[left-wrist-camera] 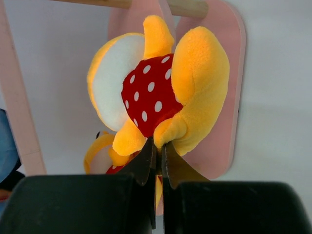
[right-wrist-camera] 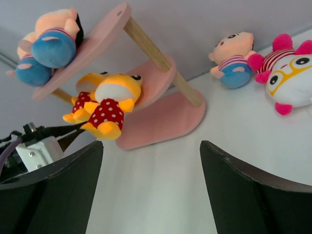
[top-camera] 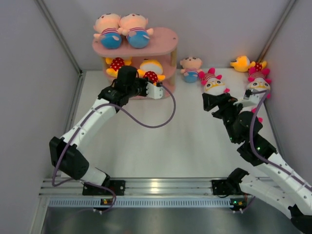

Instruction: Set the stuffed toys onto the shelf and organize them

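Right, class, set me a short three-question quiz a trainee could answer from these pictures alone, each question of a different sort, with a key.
1. What lies on the top board of the shelf?
A. two peach-headed dolls in blue pants
B. two pink-tufted toys
C. nothing
2. True or false: the right gripper is shut on a toy.
3. How many stuffed toys lie on the table, off the shelf?

Key
1. A
2. False: its fingers are wide apart with nothing between them.
3. Five: one peach-headed doll, one yellow-orange toy, three white-faced toys.
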### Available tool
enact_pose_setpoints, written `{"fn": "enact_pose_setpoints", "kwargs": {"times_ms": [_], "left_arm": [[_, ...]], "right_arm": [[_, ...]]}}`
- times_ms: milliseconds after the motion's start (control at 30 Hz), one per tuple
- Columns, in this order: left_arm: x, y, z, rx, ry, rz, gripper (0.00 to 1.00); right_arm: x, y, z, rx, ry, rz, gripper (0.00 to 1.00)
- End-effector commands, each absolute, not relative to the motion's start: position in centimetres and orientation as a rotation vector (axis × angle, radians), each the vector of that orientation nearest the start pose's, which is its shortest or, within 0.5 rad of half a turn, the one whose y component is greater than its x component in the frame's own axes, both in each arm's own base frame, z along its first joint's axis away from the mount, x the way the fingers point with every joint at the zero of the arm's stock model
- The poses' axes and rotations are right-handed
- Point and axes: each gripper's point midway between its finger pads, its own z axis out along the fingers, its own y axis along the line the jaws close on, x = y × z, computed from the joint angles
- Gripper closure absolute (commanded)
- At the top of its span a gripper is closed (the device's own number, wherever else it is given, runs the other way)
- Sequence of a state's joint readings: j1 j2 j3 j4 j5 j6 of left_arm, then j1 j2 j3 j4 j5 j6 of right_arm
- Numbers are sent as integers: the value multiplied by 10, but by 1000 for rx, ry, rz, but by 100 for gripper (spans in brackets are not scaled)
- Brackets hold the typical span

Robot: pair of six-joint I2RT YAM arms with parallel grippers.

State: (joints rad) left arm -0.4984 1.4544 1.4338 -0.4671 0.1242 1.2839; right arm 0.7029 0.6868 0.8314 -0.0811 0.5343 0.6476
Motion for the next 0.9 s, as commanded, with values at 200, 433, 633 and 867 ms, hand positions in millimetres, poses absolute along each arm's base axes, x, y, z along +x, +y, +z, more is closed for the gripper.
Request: {"fn": "enact_pose_setpoints", "kwargs": {"times_ms": [200,433,633,867], "left_arm": [[474,-177,342,1431,1280,406,100],[495,-140,329,1433,1312,398,100],[501,-123,318,1424,1347,389,100],[509,-124,309,1400,1389,363,100]], "right_arm": [[266,127,349,340,1547,579,19],[264,117,346,377,1530,562,20],[266,118,345,378,1538,555,20],[273,125,337,350,1582,530,19]]}}
